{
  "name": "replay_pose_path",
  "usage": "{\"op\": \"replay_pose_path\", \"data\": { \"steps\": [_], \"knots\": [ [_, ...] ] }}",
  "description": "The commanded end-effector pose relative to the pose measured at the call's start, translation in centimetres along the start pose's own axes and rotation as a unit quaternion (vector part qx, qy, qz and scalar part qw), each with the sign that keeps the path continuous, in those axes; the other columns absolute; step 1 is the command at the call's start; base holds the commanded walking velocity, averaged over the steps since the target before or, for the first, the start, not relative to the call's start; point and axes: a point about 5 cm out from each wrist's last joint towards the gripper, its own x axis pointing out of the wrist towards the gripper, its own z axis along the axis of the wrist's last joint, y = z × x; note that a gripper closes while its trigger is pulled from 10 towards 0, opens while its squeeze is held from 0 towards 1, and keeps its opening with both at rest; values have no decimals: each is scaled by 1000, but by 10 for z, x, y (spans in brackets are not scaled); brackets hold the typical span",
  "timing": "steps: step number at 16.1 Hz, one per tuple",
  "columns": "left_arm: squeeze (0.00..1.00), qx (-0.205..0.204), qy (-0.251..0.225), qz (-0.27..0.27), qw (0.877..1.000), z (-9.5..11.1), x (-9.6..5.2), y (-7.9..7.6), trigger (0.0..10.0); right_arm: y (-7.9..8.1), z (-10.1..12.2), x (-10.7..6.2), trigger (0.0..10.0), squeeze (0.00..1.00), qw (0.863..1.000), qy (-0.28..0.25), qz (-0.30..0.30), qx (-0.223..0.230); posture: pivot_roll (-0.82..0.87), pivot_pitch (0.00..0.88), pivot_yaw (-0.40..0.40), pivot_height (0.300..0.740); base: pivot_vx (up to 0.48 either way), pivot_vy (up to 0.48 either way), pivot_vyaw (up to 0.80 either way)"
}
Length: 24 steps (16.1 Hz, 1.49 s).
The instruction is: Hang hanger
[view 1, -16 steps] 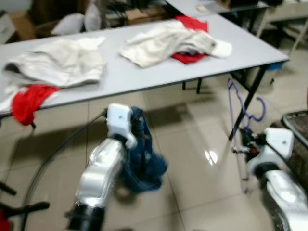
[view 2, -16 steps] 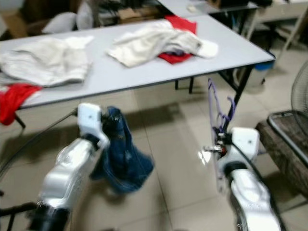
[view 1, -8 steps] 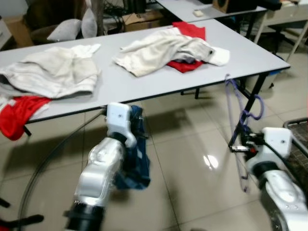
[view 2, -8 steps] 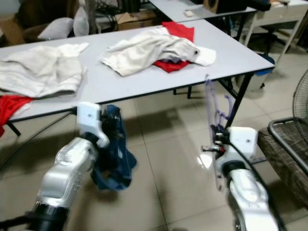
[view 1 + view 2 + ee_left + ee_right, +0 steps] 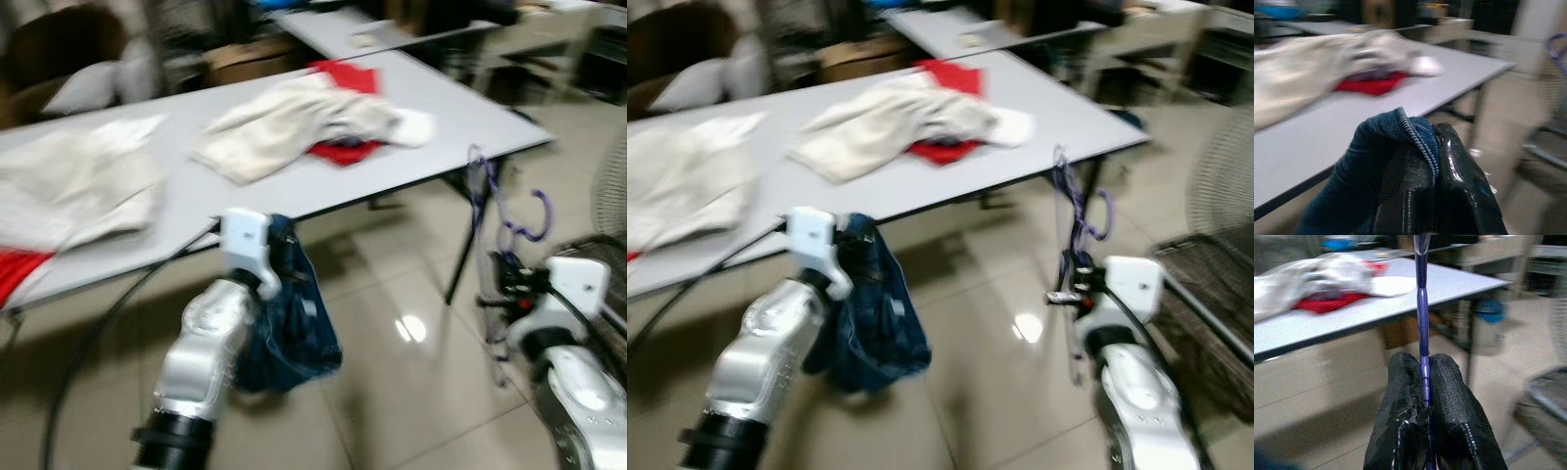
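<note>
My right gripper (image 5: 1422,382) is shut on a thin purple hanger (image 5: 487,201), which stands upright in front of my right arm with its hook (image 5: 530,220) to the right. My left gripper (image 5: 1434,147) is shut on dark blue denim jeans (image 5: 292,323). The jeans hang from the fingers beside the silver left arm, above the tiled floor. Both arms are held low in front of a long grey table (image 5: 451,108). The picture is blurred.
On the grey table lie a cream garment over a red one (image 5: 313,113) and another pale garment (image 5: 73,186). A black table leg (image 5: 460,245) stands just behind the hanger. A fan with a wire grille (image 5: 1205,284) is at the right. A second table (image 5: 323,22) stands behind.
The whole view has shifted leftwards and blurred, so the camera has turned right. Both grippers keep their hold; the jeans swing slightly under the left gripper.
</note>
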Motion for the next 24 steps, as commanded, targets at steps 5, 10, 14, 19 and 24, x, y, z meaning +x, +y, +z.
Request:
{"op": "replay_pose_path", "data": {
  "steps": [5,10,14,19,24],
  "knots": [
    [0,13,-26,-13,999,15,4,2,10000,3,8,1,10000,0,1000,-24,6,-3,-45,9,76,740,403,0,-320],
    [0,18,-24,-35,999,15,5,-2,10000,6,9,-2,10000,0,999,-31,9,0,-56,7,92,740,401,0,0],
    [0,27,-21,-75,997,16,12,-12,10000,3,8,-5,10000,0,1000,-29,-1,-2,-65,7,103,740,403,0,0],
    [0,37,-50,-155,986,37,36,-33,10000,2,6,-4,10000,0,1000,-28,-8,-1,-66,0,100,740,403,0,0],
    [0,38,-191,-267,944,167,105,-83,10000,0,6,-1,10000,0,999,-34,-26,3,-83,0,125,740,400,0,0]
  ]
}}
